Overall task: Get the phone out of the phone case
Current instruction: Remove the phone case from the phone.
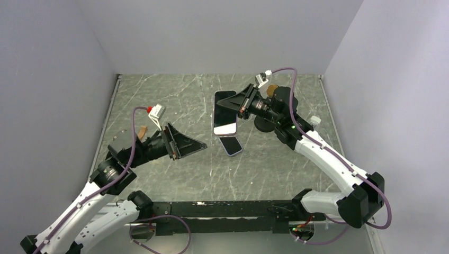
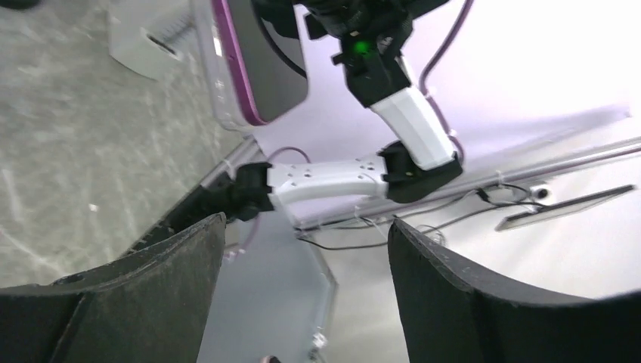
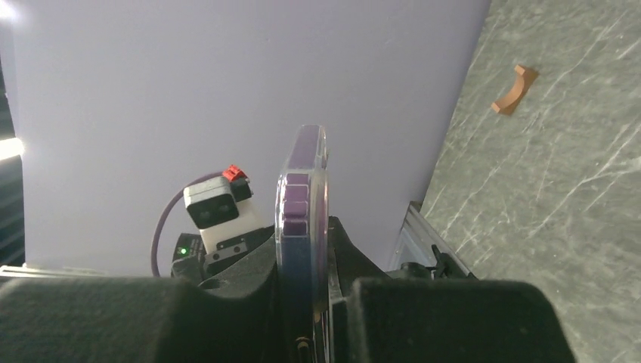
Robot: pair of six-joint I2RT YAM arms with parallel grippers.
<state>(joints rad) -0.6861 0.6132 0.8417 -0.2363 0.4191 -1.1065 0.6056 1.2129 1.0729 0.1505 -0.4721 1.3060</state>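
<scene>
The phone (image 1: 225,111), black screen up and purple-lavender at its edges, sits inside the clear phone case (image 1: 215,114). My right gripper (image 1: 242,104) is shut on the cased phone from its right side and holds it above the table. In the right wrist view the phone (image 3: 301,200) stands edge-on between the fingers, with the case's clear rim (image 3: 323,189) around it. My left gripper (image 1: 198,145) is open and empty, to the left of the phone. Its view shows the cased phone (image 2: 261,68) up ahead beyond the open fingers (image 2: 162,280).
A second, darker phone (image 1: 231,144) lies flat on the table just below the held one. A small brown curved piece (image 1: 143,130) lies near the left arm and also shows in the right wrist view (image 3: 514,89). Grey walls enclose the marbled table (image 1: 174,95).
</scene>
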